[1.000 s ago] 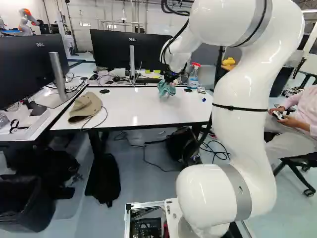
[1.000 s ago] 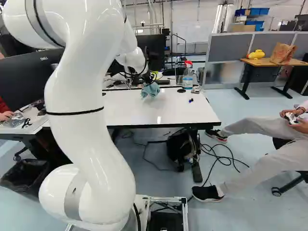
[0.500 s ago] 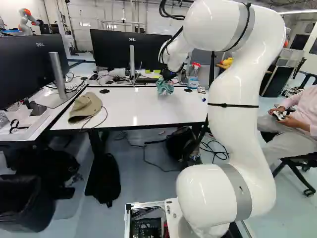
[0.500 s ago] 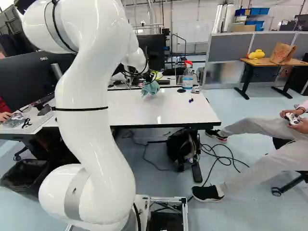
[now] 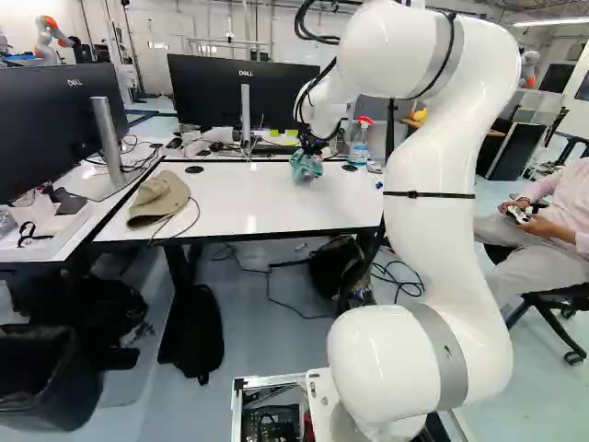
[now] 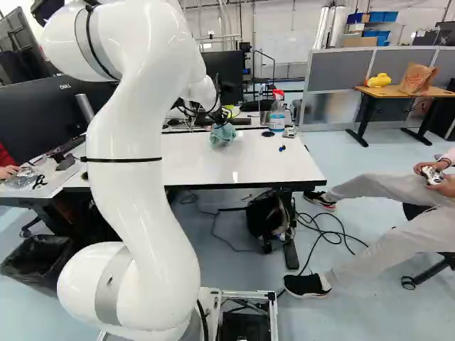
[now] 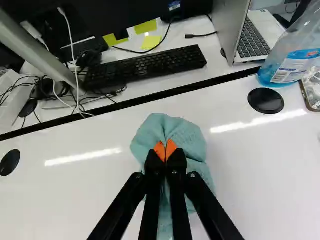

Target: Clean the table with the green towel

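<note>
From the left base view I can see the gripper (image 5: 316, 145) out over the white table (image 5: 248, 221), the green towel (image 5: 306, 166) bunched right under its tips. A tan hat (image 5: 158, 198) lies on the table, well to the gripper's left; only this view shows it. The spray bottle (image 5: 359, 147) stands near the gripper, on its right. Over in the right base view, the towel hangs together in a lump below the gripper, and there's a paper bag (image 6: 418, 78) on a wooden table far off to the gripper's right, seen only here. The wrist view alone gives away the grip: orange pads (image 7: 171, 148) drawn close together, pinching the towel's folds between them. Ahead of the gripper sit a black keyboard (image 7: 145, 66), yellow sticky notes (image 7: 151, 42) and an open laptop (image 7: 252, 39).
</note>
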You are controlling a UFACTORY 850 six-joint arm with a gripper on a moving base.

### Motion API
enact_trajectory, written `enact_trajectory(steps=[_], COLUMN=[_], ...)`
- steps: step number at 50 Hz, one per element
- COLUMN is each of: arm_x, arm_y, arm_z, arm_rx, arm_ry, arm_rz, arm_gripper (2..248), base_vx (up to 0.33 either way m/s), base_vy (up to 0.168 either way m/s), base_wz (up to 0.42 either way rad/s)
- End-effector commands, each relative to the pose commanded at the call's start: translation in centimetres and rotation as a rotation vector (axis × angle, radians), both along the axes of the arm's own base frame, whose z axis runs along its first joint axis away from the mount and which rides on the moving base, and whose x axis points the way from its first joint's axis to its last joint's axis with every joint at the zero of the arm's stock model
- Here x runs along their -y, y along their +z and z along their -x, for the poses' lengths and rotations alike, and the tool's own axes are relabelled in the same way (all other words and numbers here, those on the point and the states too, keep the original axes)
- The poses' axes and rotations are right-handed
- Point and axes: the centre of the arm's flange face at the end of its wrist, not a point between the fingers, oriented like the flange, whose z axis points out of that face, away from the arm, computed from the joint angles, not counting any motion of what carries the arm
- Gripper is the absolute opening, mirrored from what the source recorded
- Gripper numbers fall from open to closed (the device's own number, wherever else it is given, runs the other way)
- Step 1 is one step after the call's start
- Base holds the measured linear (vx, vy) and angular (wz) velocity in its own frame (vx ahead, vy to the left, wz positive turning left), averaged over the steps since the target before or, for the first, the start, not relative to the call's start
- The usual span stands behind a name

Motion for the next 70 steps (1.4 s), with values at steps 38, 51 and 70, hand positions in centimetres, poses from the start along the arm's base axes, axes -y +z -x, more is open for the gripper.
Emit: enact_trajectory(steps=[38, 51, 70], arm_x=[0.0, 0.0, -0.1], arm_y=[-4.1, -4.1, -4.4], arm_z=[-0.9, -0.9, -0.6], arm_rx=[-0.057, -0.059, -0.102], arm_ry=[0.000, 0.000, 0.007], arm_rz=[-0.001, -0.001, -0.008], arm_gripper=[23, 23, 23], base_vx=[0.000, 0.000, 0.000], base_vy=[0.000, 0.000, 0.000], base_wz=[0.000, 0.000, 0.000])
